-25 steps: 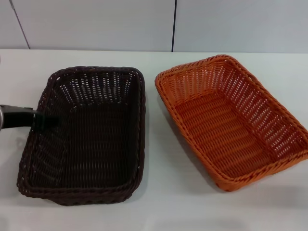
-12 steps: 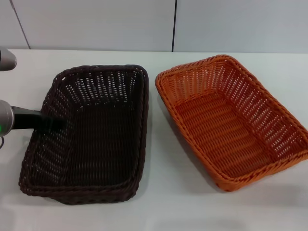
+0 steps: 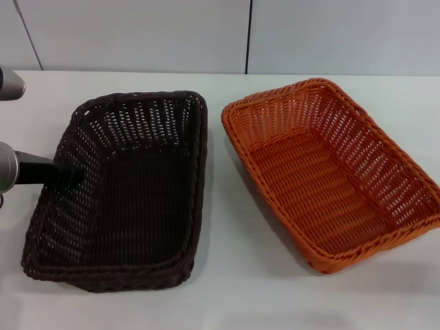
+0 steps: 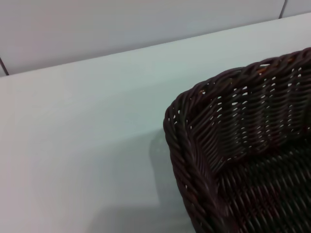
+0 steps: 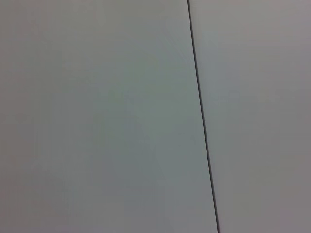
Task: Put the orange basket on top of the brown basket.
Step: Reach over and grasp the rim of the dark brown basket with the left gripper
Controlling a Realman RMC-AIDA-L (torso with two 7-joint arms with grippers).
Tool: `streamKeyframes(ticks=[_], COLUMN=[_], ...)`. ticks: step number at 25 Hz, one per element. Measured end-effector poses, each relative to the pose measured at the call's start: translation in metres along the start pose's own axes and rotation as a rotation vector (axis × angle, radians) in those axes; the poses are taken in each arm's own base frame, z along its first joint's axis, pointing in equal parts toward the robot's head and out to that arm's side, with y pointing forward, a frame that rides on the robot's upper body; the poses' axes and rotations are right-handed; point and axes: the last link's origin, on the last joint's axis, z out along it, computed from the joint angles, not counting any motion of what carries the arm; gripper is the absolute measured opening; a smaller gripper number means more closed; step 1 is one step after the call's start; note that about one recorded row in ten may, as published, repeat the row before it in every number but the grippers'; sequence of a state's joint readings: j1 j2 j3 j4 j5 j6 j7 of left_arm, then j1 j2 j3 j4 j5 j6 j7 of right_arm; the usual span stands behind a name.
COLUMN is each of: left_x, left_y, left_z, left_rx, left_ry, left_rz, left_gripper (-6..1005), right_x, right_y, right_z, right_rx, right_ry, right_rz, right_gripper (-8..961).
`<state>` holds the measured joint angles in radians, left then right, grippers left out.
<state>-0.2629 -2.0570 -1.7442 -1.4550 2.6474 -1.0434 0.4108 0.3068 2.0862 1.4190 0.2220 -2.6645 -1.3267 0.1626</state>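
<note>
**Two baskets side by side, left gripper at the brown one's rim**

The brown basket [image 3: 120, 196] fills the left half of the head view, resting on the white table [image 3: 220, 275]; nothing shows inside it but its own dark weave; the orange basket [image 3: 330, 172] sits in the right half, likewise holding nothing, its long sides angled toward the lower right corner; a narrow strip of table separates the two, so they are near but apart.

The left gripper [image 3: 69, 177] enters from the left edge at mid-height, its dark tip lying on the brown basket's left rim and wall; it seems to be gripping that rim, but black on dark wicker hides the fingers, so whether it is clenched or released cannot be told; the orange basket lies well apart from it, across the whole brown basket.

The left wrist view shows one corner of the brown basket's braided rim [image 4: 194, 160] over bare table; the right wrist view shows only a pale panel with a dark seam [image 5: 201, 121]; the right gripper appears nowhere.
</note>
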Motion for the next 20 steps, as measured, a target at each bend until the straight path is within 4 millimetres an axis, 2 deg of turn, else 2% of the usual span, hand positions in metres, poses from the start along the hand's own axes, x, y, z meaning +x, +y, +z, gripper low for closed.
streamKeyframes(ticks=[2, 7, 16, 19, 20], left_x=[0.002, 0.010, 0.026, 0.039, 0.039], left_y=[-0.001, -0.002, -0.009, -0.027, -0.027], left_z=[-0.002, -0.009, -0.021, -0.030, -0.030], left_rx=[0.001, -0.001, -0.012, -0.075, -0.075], left_ry=[0.003, 0.007, 0.021, 0.056, 0.056], left_rz=[0.033, 0.104, 0.290, 0.383, 0.383], left_gripper=[349, 297, 272, 270, 269], right_x=[0.000, 0.000, 0.000, 0.000, 0.000], right_y=[0.000, -0.001, -0.001, 0.000, 0.000], right_z=[0.000, 0.000, 0.000, 0.000, 0.000], right_rx=[0.000, 0.005, 0.009, 0.008, 0.008], right_ry=[-0.001, -0.002, -0.003, -0.004, -0.004], right_rz=[0.000, 0.001, 0.003, 0.004, 0.004], right_gripper=[722, 722, 721, 721, 721])
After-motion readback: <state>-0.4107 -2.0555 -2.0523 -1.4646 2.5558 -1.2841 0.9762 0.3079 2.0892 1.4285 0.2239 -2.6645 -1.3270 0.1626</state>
